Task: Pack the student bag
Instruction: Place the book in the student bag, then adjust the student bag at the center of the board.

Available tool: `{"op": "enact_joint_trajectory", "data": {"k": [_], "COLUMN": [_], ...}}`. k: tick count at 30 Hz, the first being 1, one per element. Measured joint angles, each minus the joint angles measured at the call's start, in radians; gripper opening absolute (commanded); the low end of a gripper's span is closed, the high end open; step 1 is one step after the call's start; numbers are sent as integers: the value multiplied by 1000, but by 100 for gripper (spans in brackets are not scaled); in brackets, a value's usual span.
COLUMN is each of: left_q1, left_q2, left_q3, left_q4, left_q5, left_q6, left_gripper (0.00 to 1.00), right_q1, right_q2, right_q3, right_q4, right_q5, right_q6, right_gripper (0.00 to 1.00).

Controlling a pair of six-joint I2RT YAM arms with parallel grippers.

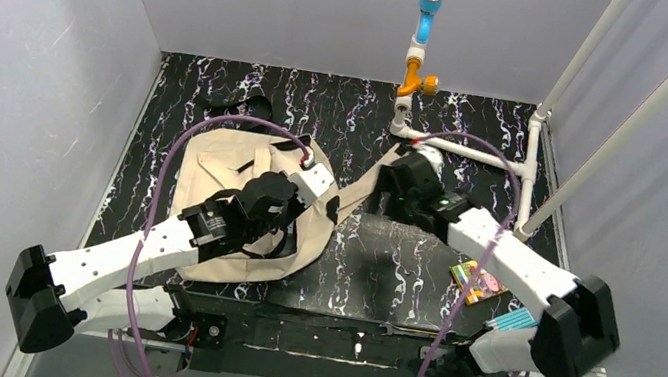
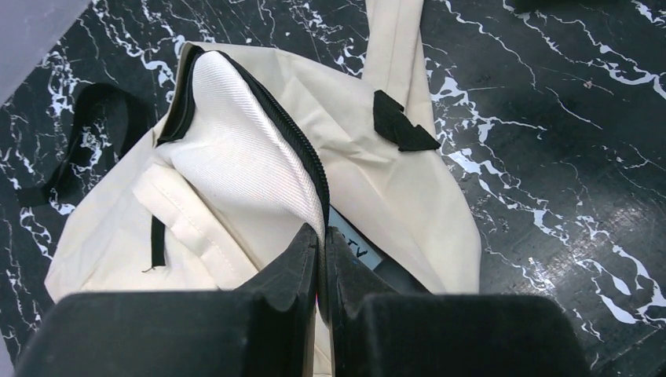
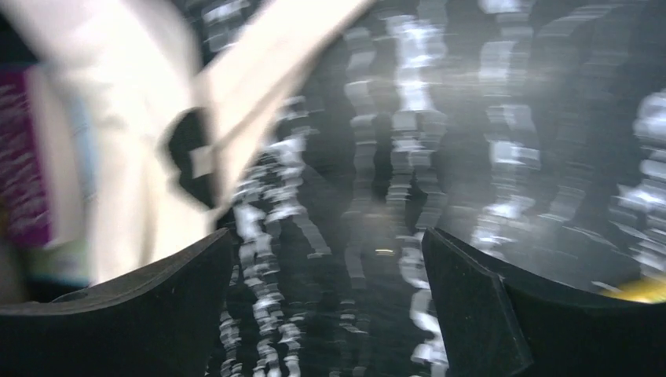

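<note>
On the tabletop, our soft student bag sags open.
We pinch its zipper edge with clenched left fingers; right fingers spread empty.

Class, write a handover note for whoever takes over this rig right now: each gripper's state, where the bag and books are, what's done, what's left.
Left gripper: shut on the bag's open zip edge, lifting it.
Right gripper: open, empty, above the table beside the strap.
Bag: on the table's left half. Books: one in the bag, one at right, partly under the right arm.
Done: bag unzipped, mouth held open.
Left: load the other book; the purple one is already in the bag.
</note>
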Motion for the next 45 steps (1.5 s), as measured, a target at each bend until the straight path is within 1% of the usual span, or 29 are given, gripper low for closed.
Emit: {"op": "enact_joint_trajectory", "data": {"k": [2,3,5,8,11,17,21,30,34,36,39,42,45], "left_q1": [0,0,0,0,0,0,0,0,-3,-4,-5,-5,-5], "left_q2": [17,29,47,54,54,54,54,52,3,-53,-152,-193,-216], "left_q3": [14,24,38,45,46,46,46,46,35,4,-53,-73,-97], "left_q4": [-20,-26,-38,-52,-60,-67,-68,-72,-61,-33,1,13,10], "left_q5": [8,11,14,16,22,29,29,26,-31,-74,-125,-143,-157], "left_q6": [-12,-19,-30,-45,-53,-60,-62,-63,-64,-55,-37,-46,-100], "left_gripper": [0,0,0,0,0,1,1,0,0,0,0,0,0], "right_q1": [-60,-115,-258,-525,-693,-916,-1000,-996,-951,-867,-690,-514,-386], "right_q2": [-69,-113,-196,-291,-306,-234,-205,-218,-233,-247,-271,-271,-240], "right_q3": [-13,-29,-75,-154,-189,-213,-242,-262,-277,-278,-279,-276,-262], "right_q4": [-103,-144,-198,-256,-299,-291,-280,-232,-212,-198,-151,-89,-36], "right_q5": [77,109,160,210,235,195,143,21,-55,-69,-94,-149,-185], "right_q6": [7,10,10,2,-10,-59,-91,-140,-170,-180,-195,-212,-220], "right_gripper": [98,98,98,98,98,98,98,98,98,98,98,98,98]}}
